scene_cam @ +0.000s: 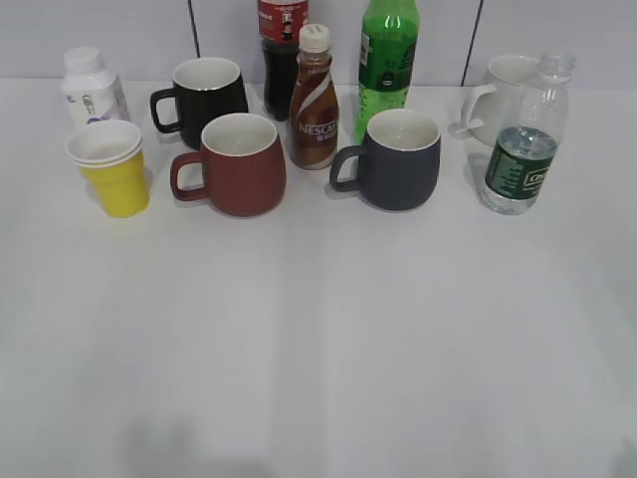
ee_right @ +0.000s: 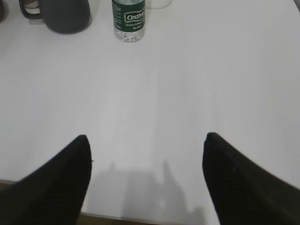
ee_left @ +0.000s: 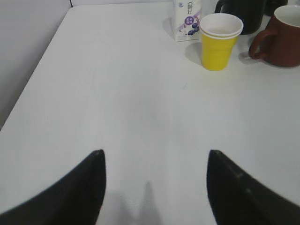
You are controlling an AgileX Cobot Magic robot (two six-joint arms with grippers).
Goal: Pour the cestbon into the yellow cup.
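The cestbon (scene_cam: 522, 149), a small clear bottle with a dark green label, stands upright at the far right of the table; it also shows at the top of the right wrist view (ee_right: 128, 18). The yellow cup (scene_cam: 112, 169) stands upright at the far left, and shows in the left wrist view (ee_left: 218, 42). My left gripper (ee_left: 155, 157) is open and empty, well short of the cup. My right gripper (ee_right: 146, 140) is open and empty, well short of the bottle. Neither gripper shows in the exterior view.
Between cup and bottle stand a red mug (scene_cam: 235, 164), a black mug (scene_cam: 206, 97), a dark grey mug (scene_cam: 394, 157), a brown Nescafe bottle (scene_cam: 314, 100), a green soda bottle (scene_cam: 386, 60) and a cola bottle (scene_cam: 282, 55). A white mug (scene_cam: 503, 95) and a white capped bottle (scene_cam: 90, 88) stand behind.
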